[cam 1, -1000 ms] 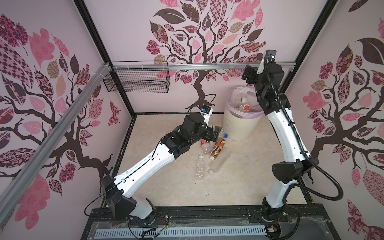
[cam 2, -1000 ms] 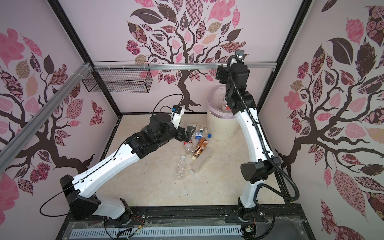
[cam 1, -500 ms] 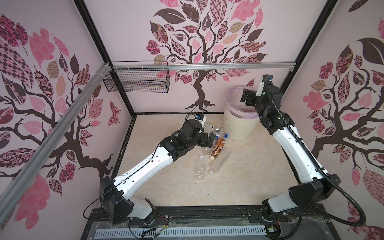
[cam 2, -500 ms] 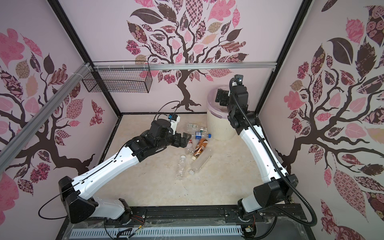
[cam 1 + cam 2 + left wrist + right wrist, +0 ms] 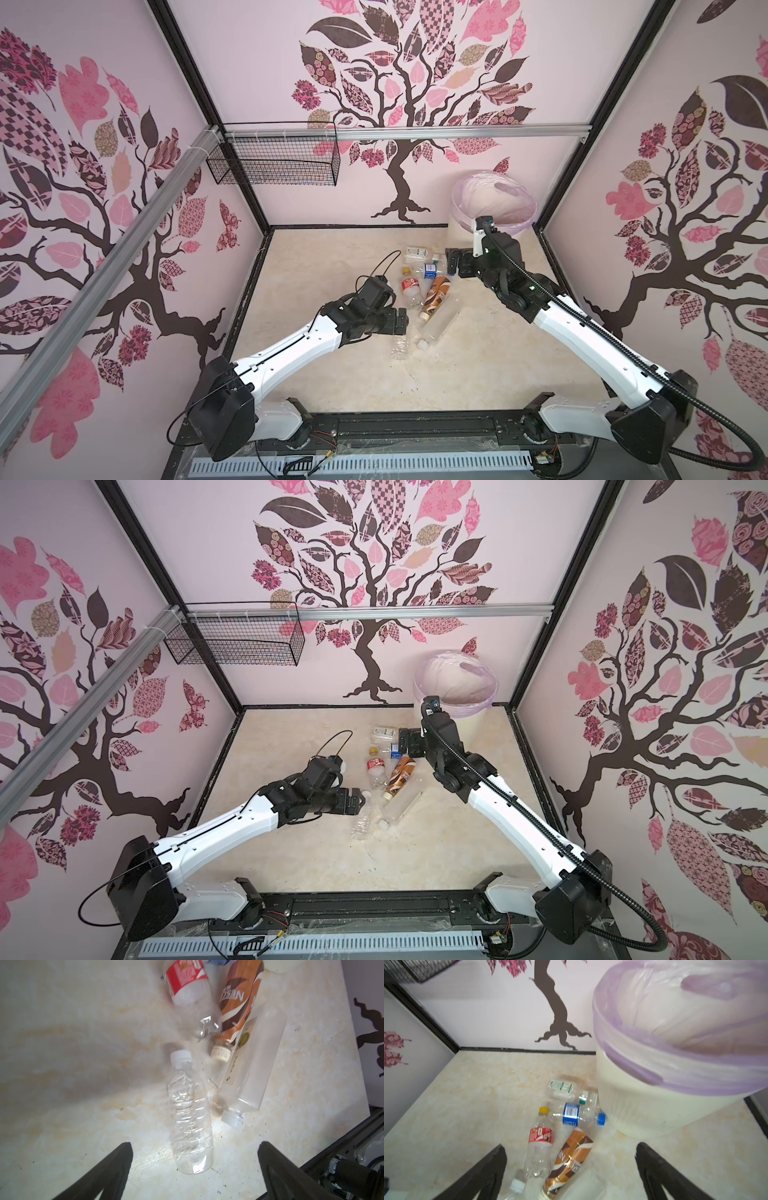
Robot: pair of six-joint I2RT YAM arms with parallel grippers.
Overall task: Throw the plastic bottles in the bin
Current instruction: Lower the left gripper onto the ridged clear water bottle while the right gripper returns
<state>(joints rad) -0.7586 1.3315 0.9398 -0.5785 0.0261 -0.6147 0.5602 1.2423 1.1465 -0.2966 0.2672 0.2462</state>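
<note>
In both top views the plastic bottles (image 5: 435, 293) lie on their sides in a loose heap at mid-frame on the counter (image 5: 332, 257). The bin (image 5: 459, 226) stands just above and right of them against the back wall with its lilac bag gaping, so every throw looks like a short trip. The left hand (image 5: 403, 322) hangs low at the heap's lower-left edge, jaws spread and empty, nosing at the crumpled clear bottle (image 5: 400, 345). The right hand (image 5: 451, 262), spread too and carrying nothing, hovers at the heap's upper-right end by the blue-label bottle (image 5: 430, 272). Two arms, two ends of the pile: I'd judge they're sharing the work and keeping out of each other's way. In the left wrist view, the fingers (image 5: 116, 1167) are wide at the lower edge. The clear bottle's base lies between them in frame, cap pointing up-frame, with the frosted bottle (image 5: 253, 1064) just to its right. By my read it's lined up for a grab across the body. In the right wrist view the fingers (image 5: 483, 1169) are wide at the bottom. The red-label bottle (image 5: 540, 1147) and brown-label bottle (image 5: 571, 1163) lie side by side between them, and the bin fills the upper right. Nothing held right now.
</note>
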